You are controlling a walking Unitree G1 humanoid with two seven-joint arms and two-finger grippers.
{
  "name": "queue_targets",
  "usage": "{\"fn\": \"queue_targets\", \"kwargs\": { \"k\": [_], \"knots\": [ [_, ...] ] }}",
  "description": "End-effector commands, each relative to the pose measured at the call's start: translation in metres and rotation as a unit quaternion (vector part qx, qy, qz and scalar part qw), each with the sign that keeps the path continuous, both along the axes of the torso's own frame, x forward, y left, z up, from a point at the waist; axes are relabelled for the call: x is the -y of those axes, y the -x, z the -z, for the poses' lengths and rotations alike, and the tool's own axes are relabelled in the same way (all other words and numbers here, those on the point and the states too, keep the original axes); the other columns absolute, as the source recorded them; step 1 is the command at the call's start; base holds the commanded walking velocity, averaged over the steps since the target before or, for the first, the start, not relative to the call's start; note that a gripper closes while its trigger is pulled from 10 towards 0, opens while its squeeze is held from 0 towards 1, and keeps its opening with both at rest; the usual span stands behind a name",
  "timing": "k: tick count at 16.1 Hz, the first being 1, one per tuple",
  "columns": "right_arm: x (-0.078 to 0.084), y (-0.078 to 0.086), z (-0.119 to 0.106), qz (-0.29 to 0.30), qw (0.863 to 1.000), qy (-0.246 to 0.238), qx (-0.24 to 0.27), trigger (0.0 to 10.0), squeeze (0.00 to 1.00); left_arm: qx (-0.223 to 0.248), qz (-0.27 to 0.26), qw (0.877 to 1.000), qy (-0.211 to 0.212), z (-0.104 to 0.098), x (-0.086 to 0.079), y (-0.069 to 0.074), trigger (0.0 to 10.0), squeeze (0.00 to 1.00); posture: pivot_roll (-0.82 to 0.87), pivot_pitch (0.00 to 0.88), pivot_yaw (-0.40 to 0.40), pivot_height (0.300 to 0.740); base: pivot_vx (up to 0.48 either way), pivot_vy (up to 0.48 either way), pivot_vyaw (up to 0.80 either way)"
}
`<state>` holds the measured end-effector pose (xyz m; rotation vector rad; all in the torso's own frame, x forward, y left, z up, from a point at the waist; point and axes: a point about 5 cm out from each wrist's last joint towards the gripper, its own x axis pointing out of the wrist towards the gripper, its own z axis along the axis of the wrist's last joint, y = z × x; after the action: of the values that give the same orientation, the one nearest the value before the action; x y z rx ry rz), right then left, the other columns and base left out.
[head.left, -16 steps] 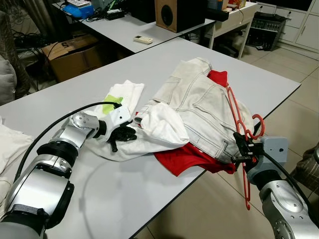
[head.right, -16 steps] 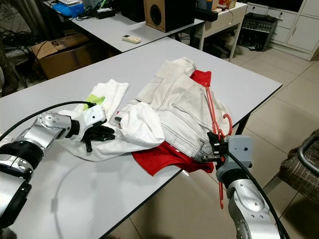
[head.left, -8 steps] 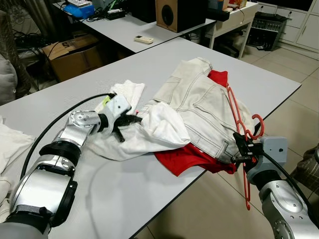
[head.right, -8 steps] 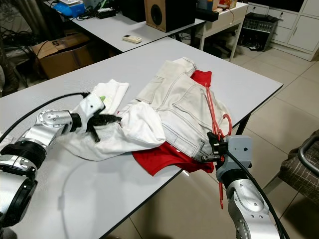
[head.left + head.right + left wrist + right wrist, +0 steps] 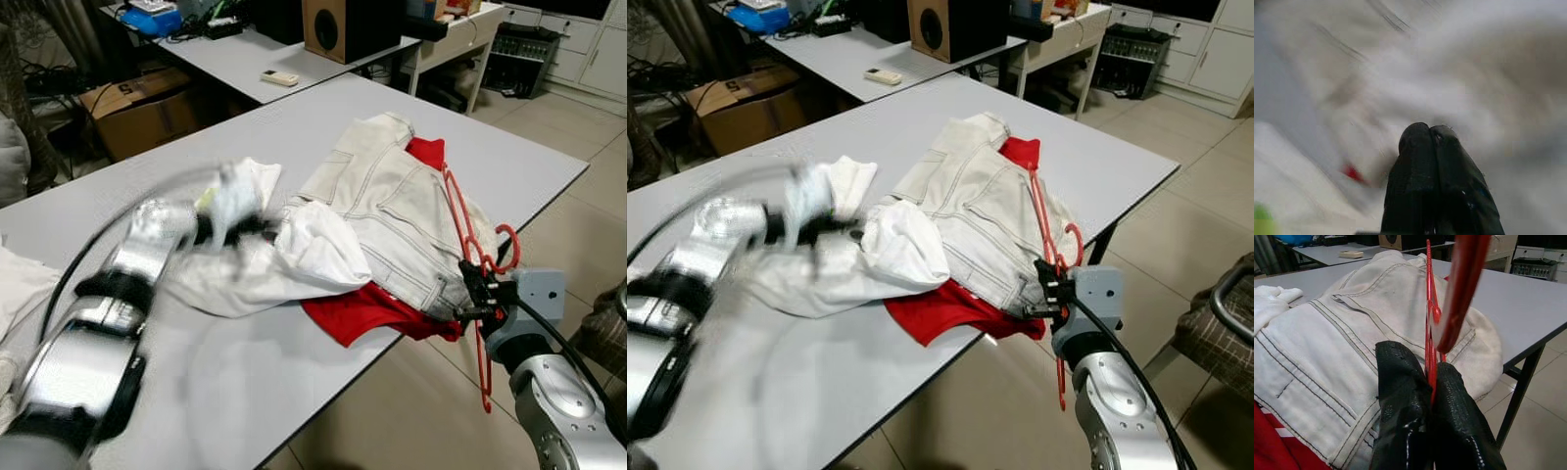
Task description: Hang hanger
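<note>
Grippers first: right gripper, fingers pinched tight on the red hanger at the table edge. Hanger lies over pale jeans, hook past the table's edge. Left gripper, blurred, fingers pressed together, nothing visibly between them, beside the white cloth. Red garment underneath. Speaker far back.

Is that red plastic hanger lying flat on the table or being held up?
Held up. The right gripper is shut on the red plastic hanger, which leans on the pale denim garment, its lower end hanging past the grey table's edge.
</note>
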<state>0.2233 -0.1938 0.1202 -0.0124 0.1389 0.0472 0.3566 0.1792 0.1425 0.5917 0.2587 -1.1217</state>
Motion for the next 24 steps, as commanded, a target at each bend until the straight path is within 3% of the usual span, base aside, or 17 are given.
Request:
{"fn": "queue_targets", "kwargs": {
  "k": [1, 2, 4, 7, 9, 12, 14, 15, 16, 17, 23, 24],
  "knots": [
    [-0.002, 0.000, 0.000, -0.004, 1.000, -0.004, -0.004, 10.0, 0.00, 0.027, 0.050, 0.998, 0.026, -0.018, 0.005, 0.001, 10.0, 0.22, -0.24, 0.000, 0.114, 0.719, 0.000, 0.000, 0.00],
    [-0.002, 0.000, 0.000, -0.002, 1.000, -0.004, -0.004, 10.0, 0.00, 0.043, 0.062, 0.997, 0.029, -0.024, 0.005, 0.001, 10.0, 1.00, -0.24, 0.000, 0.116, 0.719, 0.000, 0.000, 0.00],
    [-0.002, 0.001, 0.001, -0.002, 1.000, -0.005, -0.005, 10.0, 0.00, 0.108, 0.090, 0.990, -0.030, -0.036, 0.000, 0.003, 10.0, 1.00, -0.23, 0.000, 0.114, 0.719, 0.000, 0.000, 0.00],
    [-0.003, 0.001, 0.001, -0.003, 1.000, -0.006, -0.006, 10.0, 0.00, 0.152, 0.113, 0.982, -0.026, -0.045, 0.004, 0.007, 10.0, 1.00, -0.23, 0.000, 0.114, 0.719, 0.000, 0.000, 0.00],
    [-0.003, 0.000, 0.001, -0.003, 1.000, -0.006, -0.006, 10.0, 0.00, 0.158, 0.149, 0.975, -0.043, -0.041, 0.009, 0.014, 10.0, 1.00, -0.23, 0.000, 0.113, 0.719, 0.000, 0.000, 0.00],
    [-0.003, 0.000, 0.001, -0.005, 1.000, -0.006, -0.006, 10.0, 0.00, 0.183, 0.176, 0.961, -0.110, -0.031, 0.010, 0.017, 10.0, 1.00, -0.23, 0.000, 0.112, 0.719, 0.000, 0.000, 0.00],
    [-0.003, 0.000, 0.001, -0.003, 1.000, -0.006, -0.005, 10.0, 0.00, 0.205, 0.185, 0.953, -0.123, -0.029, 0.014, 0.019, 10.0, 1.00, -0.23, 0.000, 0.115, 0.719, 0.000, 0.000, 0.00],
    [-0.003, 0.000, 0.000, -0.003, 1.000, -0.006, -0.004, 10.0, 0.00, 0.218, 0.191, 0.949, -0.124, -0.029, 0.018, 0.019, 10.0, 0.68, -0.23, 0.000, 0.115, 0.719, 0.000, 0.000, 0.00],
    [-0.003, 0.001, 0.000, -0.002, 1.000, -0.006, -0.004, 10.0, 0.00, 0.223, 0.195, 0.947, -0.125, -0.027, 0.022, 0.020, 10.0, 0.14, -0.24, 0.000, 0.117, 0.719, 0.000, 0.000, 0.00],
    [-0.003, 0.001, 0.000, -0.002, 1.000, -0.006, -0.004, 10.0, 0.00, 0.223, 0.198, 0.946, -0.126, -0.026, 0.025, 0.020, 10.0, 0.00, -0.24, 0.000, 0.117, 0.719, 0.000, 0.000, 0.00],
    [-0.001, 0.000, 0.000, 0.000, 1.000, -0.005, -0.003, 10.0, 0.00, 0.246, 0.209, 0.940, -0.106, -0.017, 0.049, 0.020, 10.0, 0.00, -0.24, 0.000, 0.118, 0.719, 0.000, 0.000, 0.00],
    [-0.001, 0.001, 0.000, 0.000, 1.000, -0.004, -0.004, 10.0, 0.00, 0.253, 0.210, 0.939, -0.101, -0.018, 0.050, 0.020, 8.2, 0.00, -0.24, 0.000, 0.116, 0.719, 0.000, 0.000, 0.00]
  ]
}}
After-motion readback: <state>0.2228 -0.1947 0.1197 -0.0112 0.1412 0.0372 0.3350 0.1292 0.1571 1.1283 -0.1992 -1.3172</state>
